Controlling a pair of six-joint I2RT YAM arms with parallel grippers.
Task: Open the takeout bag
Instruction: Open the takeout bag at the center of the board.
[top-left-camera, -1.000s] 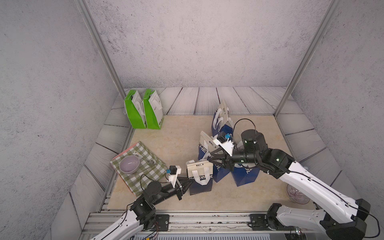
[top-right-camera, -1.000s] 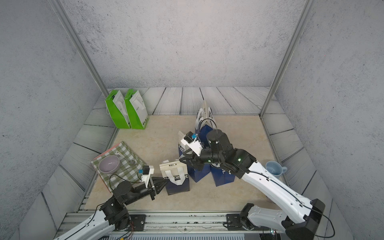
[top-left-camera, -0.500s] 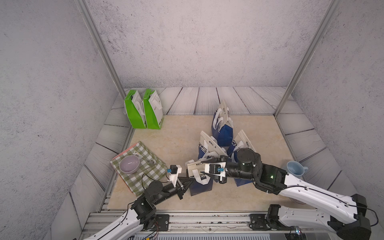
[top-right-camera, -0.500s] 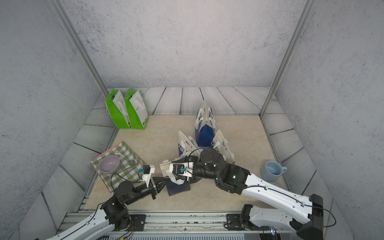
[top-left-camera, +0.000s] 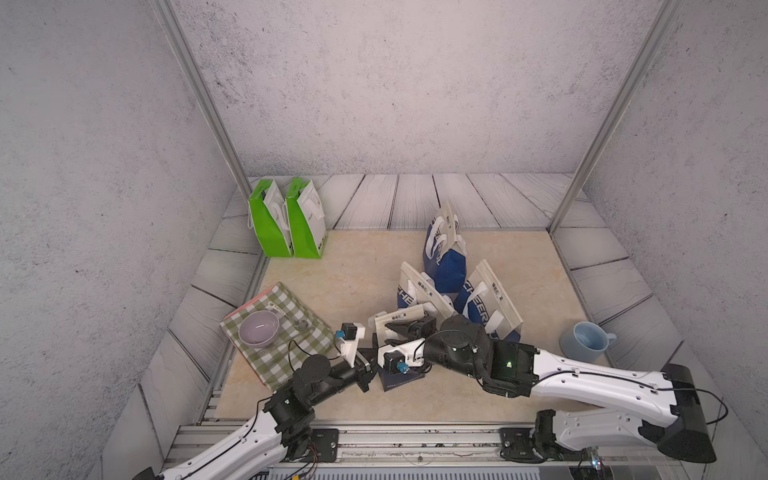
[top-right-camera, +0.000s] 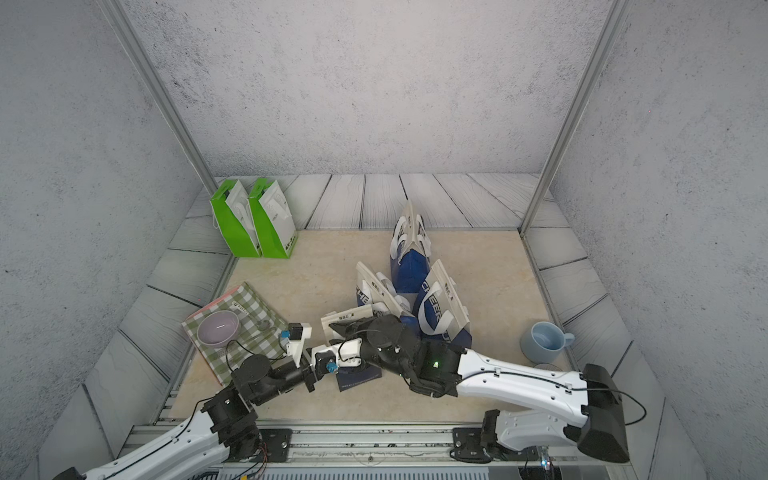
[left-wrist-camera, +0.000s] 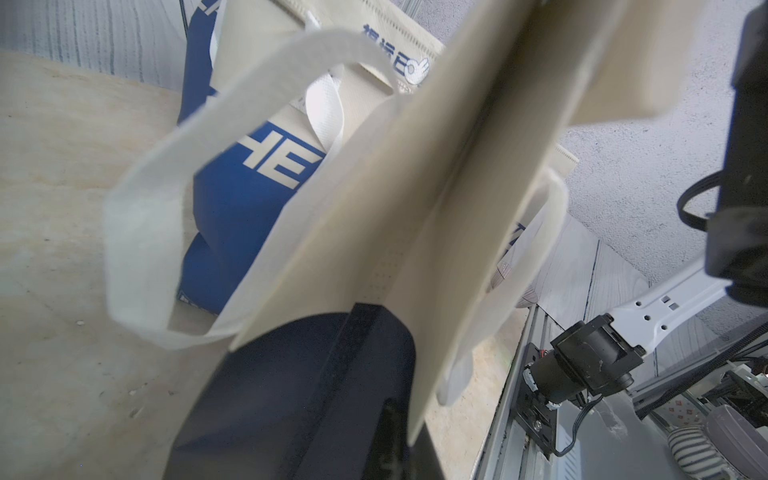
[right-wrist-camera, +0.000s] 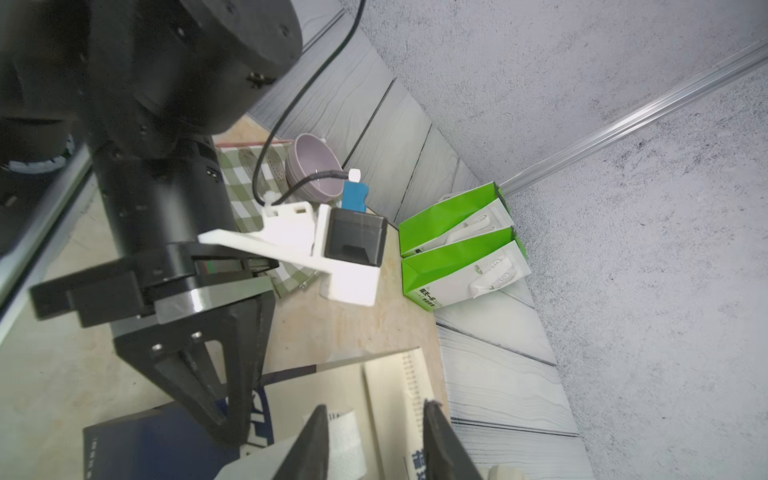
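L arm (top-left-camera: 332, 376) low, jaws pinched shut, R arm (top-left-camera: 602, 380) stretched across, jaws parted

Lab test cell; grey textured walls (top-left-camera: 374, 83), aluminium posts (top-left-camera: 195, 91).

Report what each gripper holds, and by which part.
The left gripper is shut on the bag, pinching its side panel. The right gripper holds nothing: its jaws stand open astride the bag's top flap.

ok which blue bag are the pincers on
The front bag, nearest the arms' bases: the left pincer is shut on its side, the right pincer open over its top edge. The other three blue bags stand behind it.
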